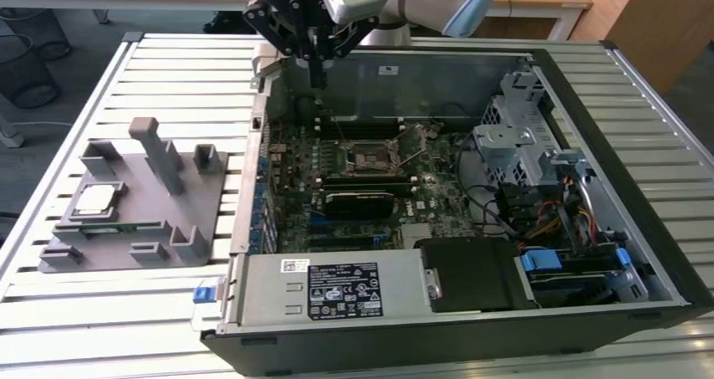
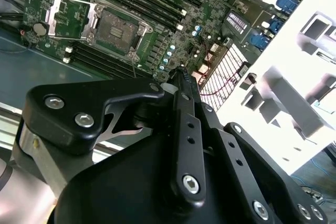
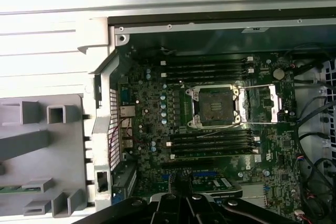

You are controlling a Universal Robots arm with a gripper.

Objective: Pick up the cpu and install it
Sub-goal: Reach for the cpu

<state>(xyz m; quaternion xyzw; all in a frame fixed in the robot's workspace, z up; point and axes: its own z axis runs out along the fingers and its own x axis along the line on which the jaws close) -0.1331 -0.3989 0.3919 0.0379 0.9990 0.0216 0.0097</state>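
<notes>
The cpu (image 1: pixel 95 199), a small silvery square chip, lies in a recess of the grey fixture (image 1: pixel 156 203) at the exterior view's left, outside the computer case. My gripper (image 1: pixel 318 82) hangs over the case's back wall, far from the cpu, with its black fingers shut together and nothing between them. In both wrist views the gripper (image 2: pixel 182 74) (image 3: pixel 181 184) points toward the motherboard. The socket (image 1: pixel 369 155) (image 3: pixel 215 106) (image 2: pixel 118 27) in the middle of the board stands open and bare, its metal load plate (image 3: pixel 262 103) swung aside.
The open case (image 1: pixel 624 145) lies on a slatted white table (image 1: pixel 112 312). Memory slots (image 3: pixel 210 69) flank the socket. A drive cage (image 1: pixel 513 140), cables (image 1: pixel 547 220) and a power supply (image 1: pixel 329 289) crowd the case. A green memory stick (image 3: pixel 10 188) rests in the fixture.
</notes>
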